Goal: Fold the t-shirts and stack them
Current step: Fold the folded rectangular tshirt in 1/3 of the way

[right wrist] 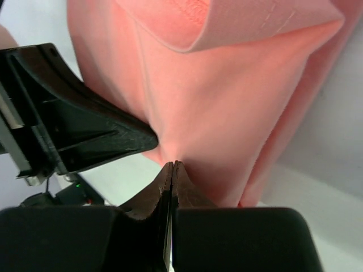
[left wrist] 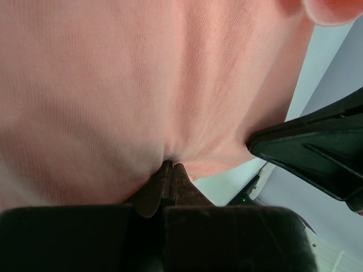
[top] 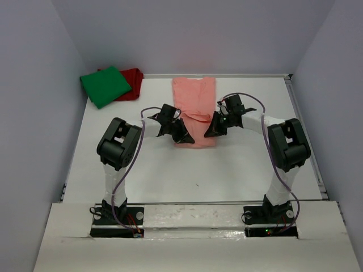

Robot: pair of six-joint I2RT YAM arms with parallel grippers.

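Observation:
The salmon-pink t-shirt [top: 194, 99] lies as a long narrow strip in the middle of the table, with a crease across it. My left gripper [top: 184, 135] is shut on the middle of its near edge, and the cloth puckers at the tips [left wrist: 171, 165]. My right gripper [top: 210, 132] is shut over the near right part, the pink fabric [right wrist: 227, 113] smooth at its tips [right wrist: 173, 164]. Both grippers stand close together, each in the other's wrist view. The bright green t-shirt [top: 105, 85] lies folded at the far left, on top of the dark red t-shirt [top: 133, 78].
The white table [top: 227, 170] is bounded by grey walls at left, back and right. A metal rail [top: 303, 130] runs along its right edge. Both arm bases [top: 193, 218] stand at the near edge.

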